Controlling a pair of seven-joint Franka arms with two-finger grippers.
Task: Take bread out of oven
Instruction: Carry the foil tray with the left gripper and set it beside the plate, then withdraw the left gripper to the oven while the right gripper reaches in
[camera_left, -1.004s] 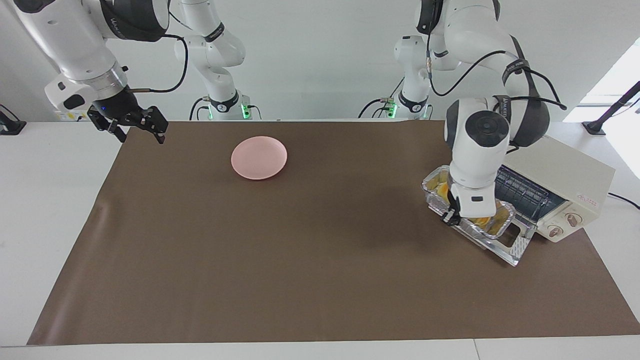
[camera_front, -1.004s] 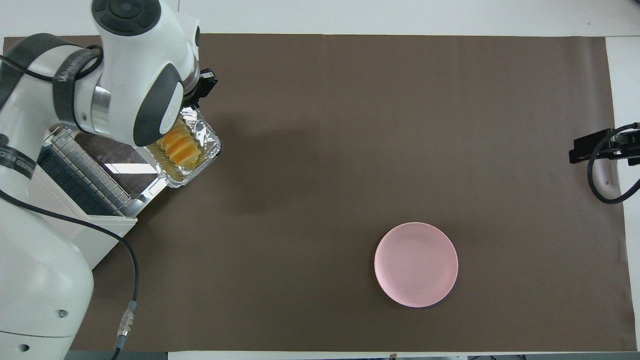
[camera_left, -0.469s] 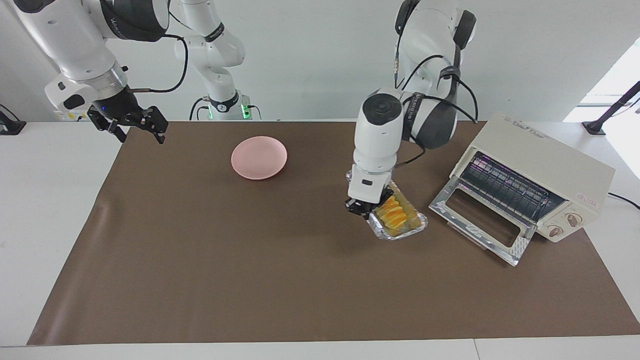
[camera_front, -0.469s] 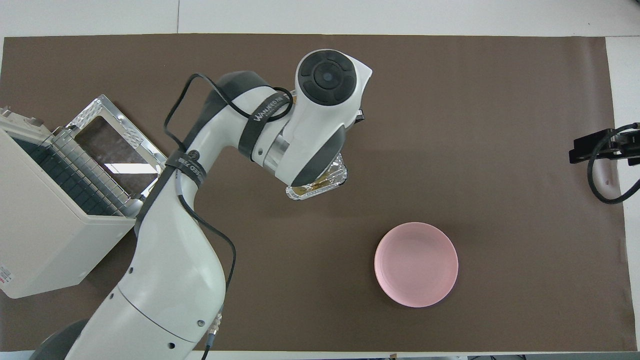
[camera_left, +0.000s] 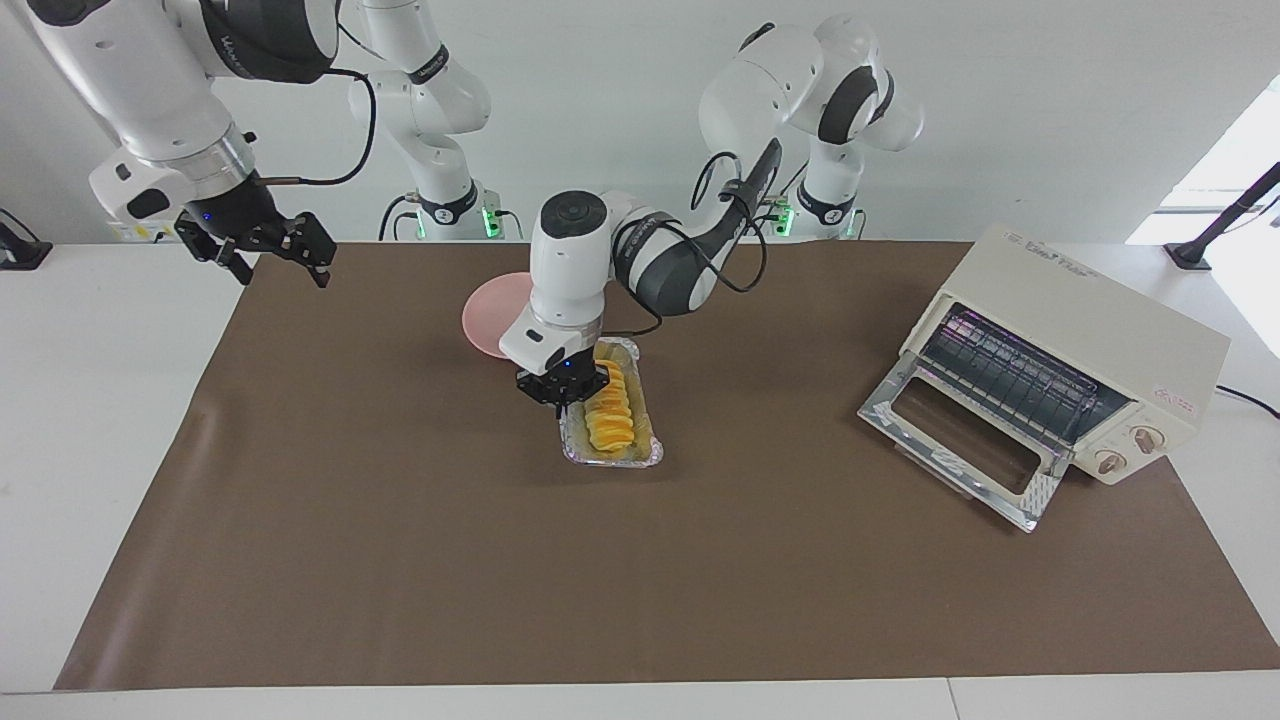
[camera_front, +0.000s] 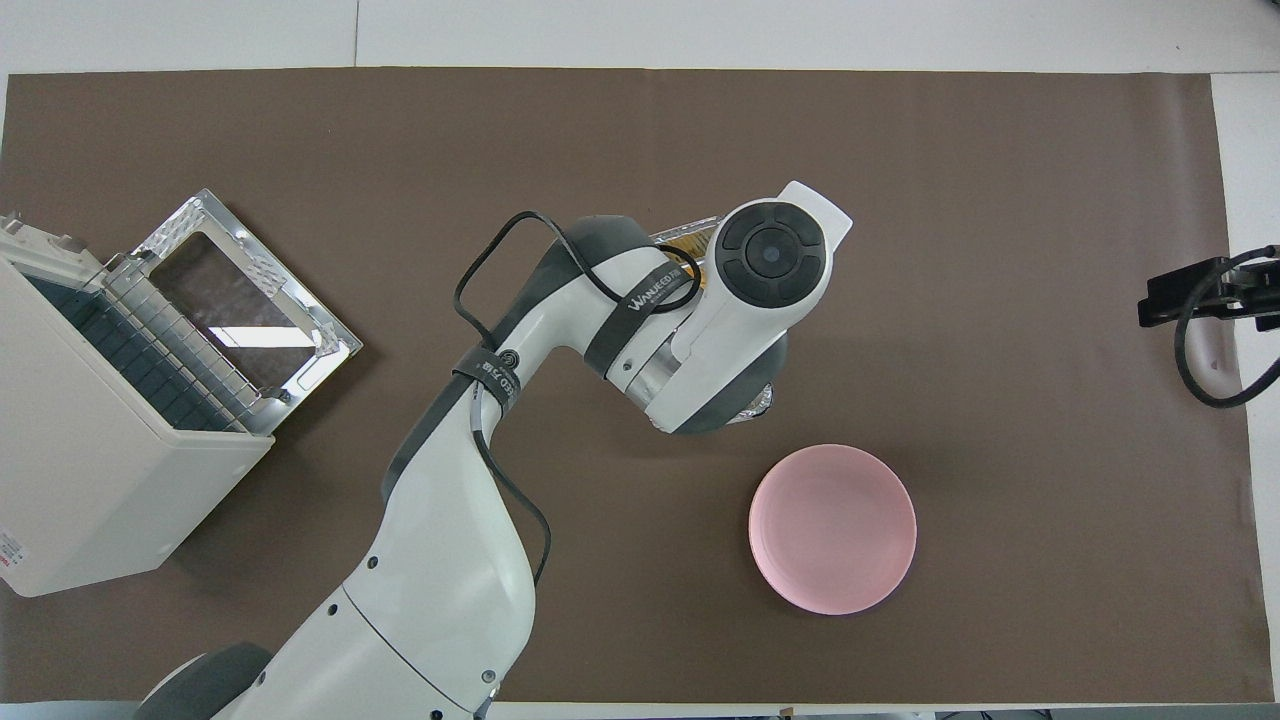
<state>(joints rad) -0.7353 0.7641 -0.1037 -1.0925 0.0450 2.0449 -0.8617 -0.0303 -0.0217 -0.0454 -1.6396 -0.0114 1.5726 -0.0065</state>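
The bread (camera_left: 612, 415), a ridged golden-yellow loaf, lies in a silver foil tray (camera_left: 640, 458) at the middle of the brown mat. My left gripper (camera_left: 562, 388) is shut on the tray's rim at the side toward the right arm's end. I cannot tell whether the tray rests on the mat. In the overhead view the left arm hides the bread, and only bits of the tray (camera_front: 690, 232) show. The cream-white oven (camera_left: 1085, 340) stands at the left arm's end, its glass door (camera_left: 950, 440) dropped open and its rack bare. My right gripper (camera_left: 265, 252) waits open over the middle of the mat's edge at the right arm's end.
A round pink plate (camera_left: 485, 322) lies just nearer to the robots than the tray, partly hidden by the left arm; it shows whole in the overhead view (camera_front: 832, 528). The oven (camera_front: 90, 450) and its open door (camera_front: 240, 300) take up the left arm's end.
My left gripper has carried the foil tray with the bread from the open oven door across to the middle of the mat, beside the pink plate. The right arm has not moved.
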